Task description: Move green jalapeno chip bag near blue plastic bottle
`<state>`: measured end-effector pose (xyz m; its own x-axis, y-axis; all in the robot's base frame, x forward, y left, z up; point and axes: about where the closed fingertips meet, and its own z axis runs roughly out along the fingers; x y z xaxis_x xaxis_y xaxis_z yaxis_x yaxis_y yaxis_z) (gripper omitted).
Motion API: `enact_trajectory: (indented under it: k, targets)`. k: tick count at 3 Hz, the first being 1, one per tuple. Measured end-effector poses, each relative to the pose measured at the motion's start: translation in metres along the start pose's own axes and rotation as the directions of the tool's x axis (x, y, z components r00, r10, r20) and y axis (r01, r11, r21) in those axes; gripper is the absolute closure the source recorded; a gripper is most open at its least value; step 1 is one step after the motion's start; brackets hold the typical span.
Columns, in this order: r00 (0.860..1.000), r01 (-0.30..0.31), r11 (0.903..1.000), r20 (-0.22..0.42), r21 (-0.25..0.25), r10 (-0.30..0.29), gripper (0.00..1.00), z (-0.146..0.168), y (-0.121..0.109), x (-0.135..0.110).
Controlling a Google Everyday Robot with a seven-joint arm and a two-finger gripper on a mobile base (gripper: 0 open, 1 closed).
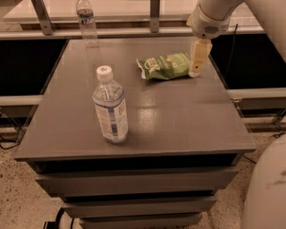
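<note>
The green jalapeno chip bag [164,66] lies flat at the back right of the grey table [178,120]. The blue plastic bottle [110,108], clear with a white cap marked green and a white-and-blue label, stands upright at the front left of the table. My gripper [197,60] hangs down from the arm at the top right, near the bag's right end and well above the tabletop. The bag and the bottle are well apart.
A smaller clear bottle [86,21] with a dark label band stands at the table's back left edge. A rail with metal posts [154,13] runs behind the table. The robot's pale body [268,188] fills the lower right corner.
</note>
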<state>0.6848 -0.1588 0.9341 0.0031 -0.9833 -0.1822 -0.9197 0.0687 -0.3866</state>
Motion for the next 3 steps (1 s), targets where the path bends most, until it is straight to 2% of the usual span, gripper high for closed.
enact_trajectory:
  k: [1, 2, 3]
  targets:
    - [1.0, -0.002, 0.9983, 0.015, 0.058, 0.001, 0.0, 0.015, -0.017, 0.005]
    - [1.0, -0.009, 0.9954, 0.019, 0.096, 0.007, 0.0, 0.03, -0.029, 0.011]
    - [0.999, -0.023, 0.9941, 0.027, 0.106, 0.02, 0.0, 0.047, -0.037, 0.018]
